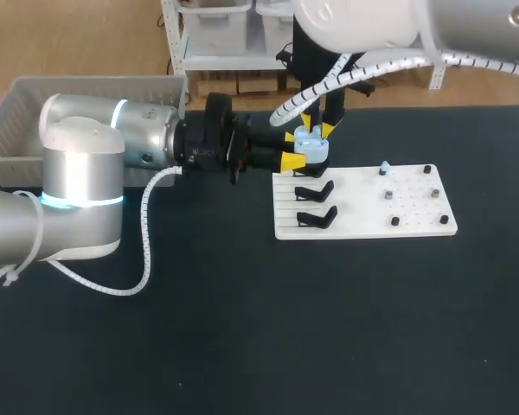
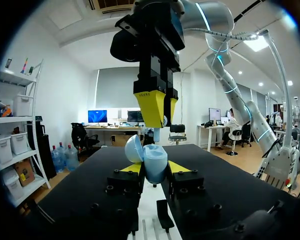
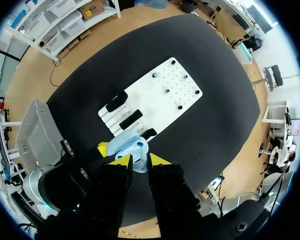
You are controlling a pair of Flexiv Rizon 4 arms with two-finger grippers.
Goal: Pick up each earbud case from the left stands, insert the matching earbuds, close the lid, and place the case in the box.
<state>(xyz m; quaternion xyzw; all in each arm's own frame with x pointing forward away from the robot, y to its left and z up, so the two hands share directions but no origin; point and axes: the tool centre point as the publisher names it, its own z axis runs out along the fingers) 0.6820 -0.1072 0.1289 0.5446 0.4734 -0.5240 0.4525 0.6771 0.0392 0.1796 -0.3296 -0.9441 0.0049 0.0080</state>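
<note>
A pale blue earbud case (image 1: 312, 148) with its lid up is held over the far left corner of the white board (image 1: 363, 226). My left gripper (image 1: 291, 161) is shut on it from both sides. In the left wrist view the case (image 2: 151, 161) sits between the yellow tips (image 2: 131, 167). My right gripper (image 1: 317, 130) hangs straight above the open case, its fingers (image 2: 151, 106) close together on a small pale earbud (image 3: 139, 162). Another pale earbud (image 1: 385, 167) stands on a peg of the board.
Three bare black stands (image 1: 315, 191) (image 1: 317, 217) sit on the board's left part, and several dark pegs (image 1: 394, 221) on its right part. A grey basket (image 1: 28, 105) stands at the table's far left, behind my left arm.
</note>
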